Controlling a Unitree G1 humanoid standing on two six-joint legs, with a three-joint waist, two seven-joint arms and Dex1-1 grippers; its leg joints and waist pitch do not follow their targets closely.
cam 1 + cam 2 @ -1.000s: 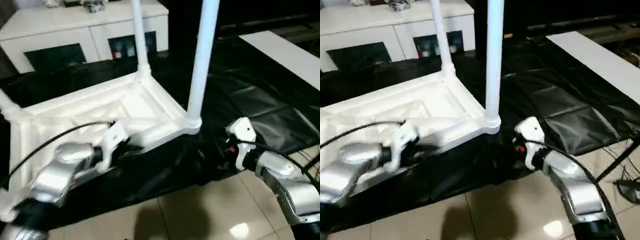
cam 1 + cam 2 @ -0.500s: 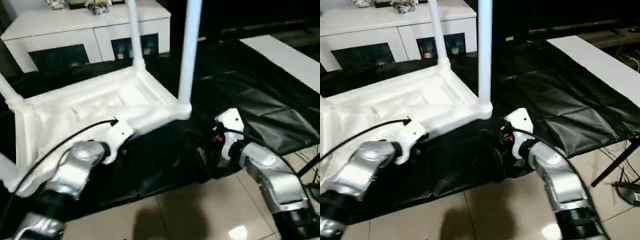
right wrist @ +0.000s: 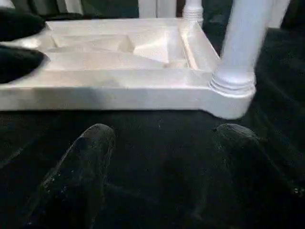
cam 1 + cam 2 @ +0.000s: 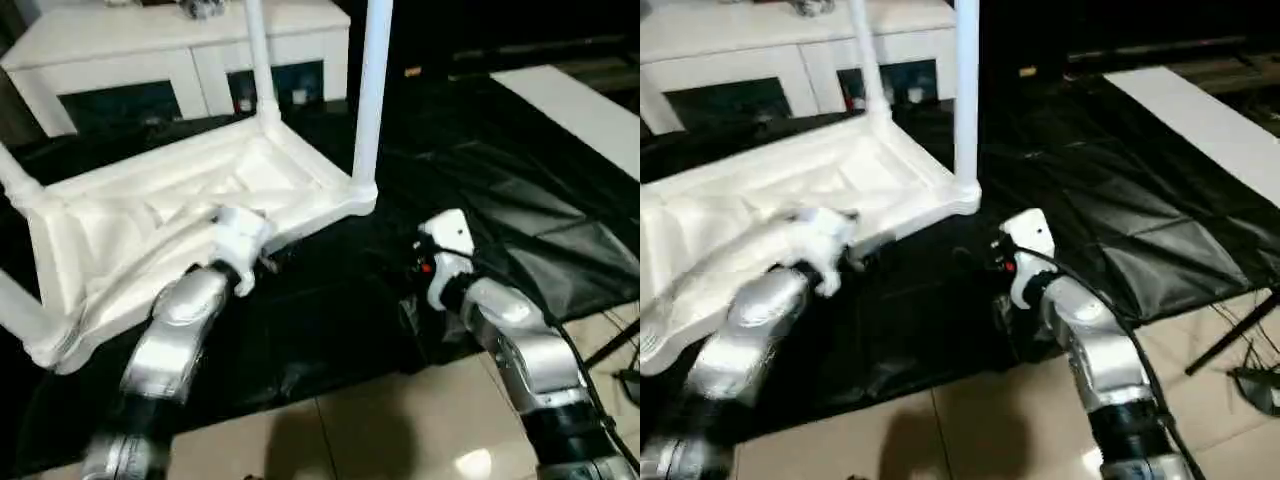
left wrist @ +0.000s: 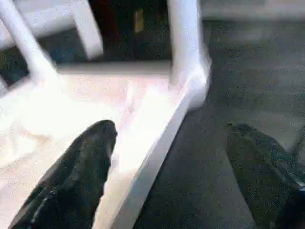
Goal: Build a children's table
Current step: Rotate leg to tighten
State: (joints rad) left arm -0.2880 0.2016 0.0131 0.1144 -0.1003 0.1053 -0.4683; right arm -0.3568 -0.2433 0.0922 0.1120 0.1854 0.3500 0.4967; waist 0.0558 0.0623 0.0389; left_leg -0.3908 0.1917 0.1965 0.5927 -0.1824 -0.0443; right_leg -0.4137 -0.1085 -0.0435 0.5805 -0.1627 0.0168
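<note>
white plastic, the children's table (image 4: pixel 190 215) lay upside down on the black-covered work table (image 4: pixel 520 215), legs (image 4: pixel 368 100) up. it looked light, stiff and slippery, so its near rim (image 5: pixel 157 143) seemed the best hold. the left gripper (image 5: pixel 167 176) straddled that rim spread wide, and the right gripper (image 3: pixel 159 181) stood spread and empty near the corner socket (image 3: pixel 233 88).

Indoor light is dim and the black-covered counter (image 4: pixel 480 200) swallows it, while the white plastic upturned tabletop (image 4: pixel 180 215) glares pale. Glossy beige floor tiles (image 4: pixel 470 462) below the right claw (image 3: pixel 162 138) carry a bright ceiling-lamp reflection. The left claw (image 5: pixel 167 152) looks soft and smeared, its black fingers (image 5: pixel 76 176) out of focus.
</note>
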